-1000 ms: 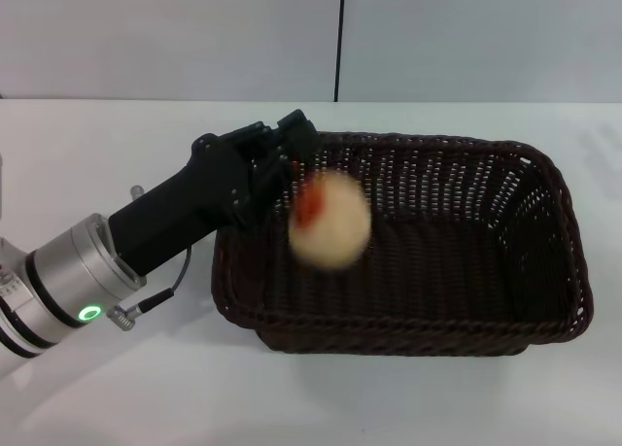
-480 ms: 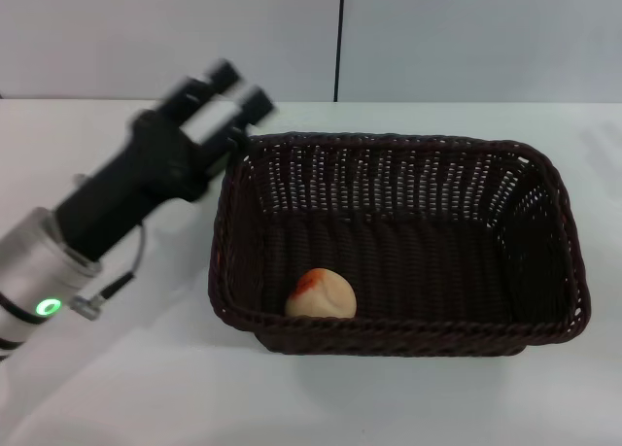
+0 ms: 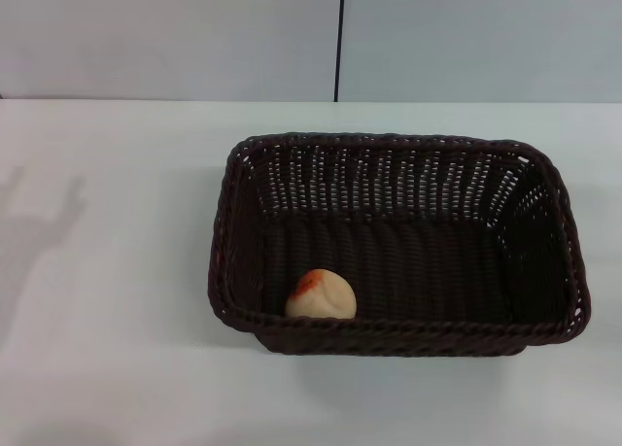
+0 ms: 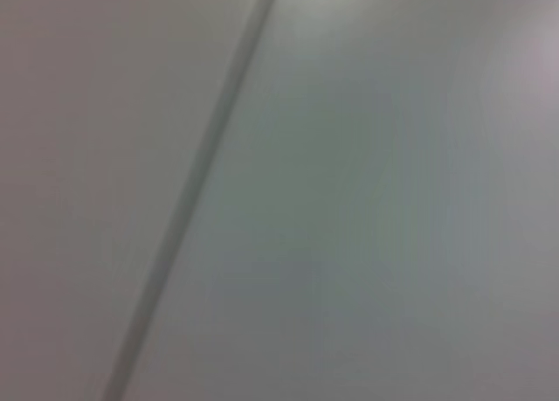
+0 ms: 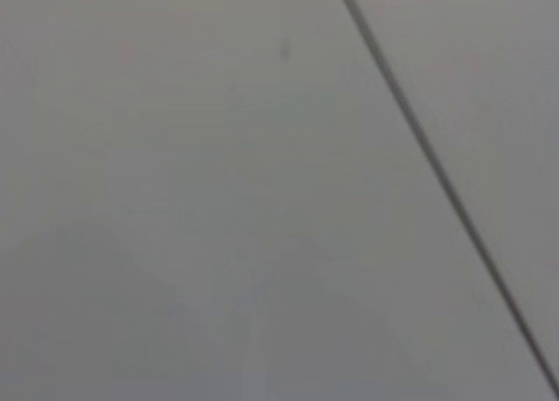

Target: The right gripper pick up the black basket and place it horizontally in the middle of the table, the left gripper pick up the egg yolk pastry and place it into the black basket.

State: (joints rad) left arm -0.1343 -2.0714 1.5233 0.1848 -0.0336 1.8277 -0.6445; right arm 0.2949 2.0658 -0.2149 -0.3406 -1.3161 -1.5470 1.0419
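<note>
The black basket (image 3: pixel 544 320) lies lengthwise across the middle of the white table (image 3: pixel 107 349) in the head view. The egg yolk pastry (image 3: pixel 321 295) rests inside it, against the near left corner, with its orange-red patch facing up and left. Neither gripper shows in any view. Only a faint shadow of an arm falls on the table at the far left. Both wrist views show a plain grey wall with a dark seam.
A grey wall with a vertical dark seam (image 3: pixel 340 38) stands behind the table's far edge.
The pastry dropped from the left gripper into the basket and came to rest at its near left corner. The left arm pulled back to the left and left the view.
</note>
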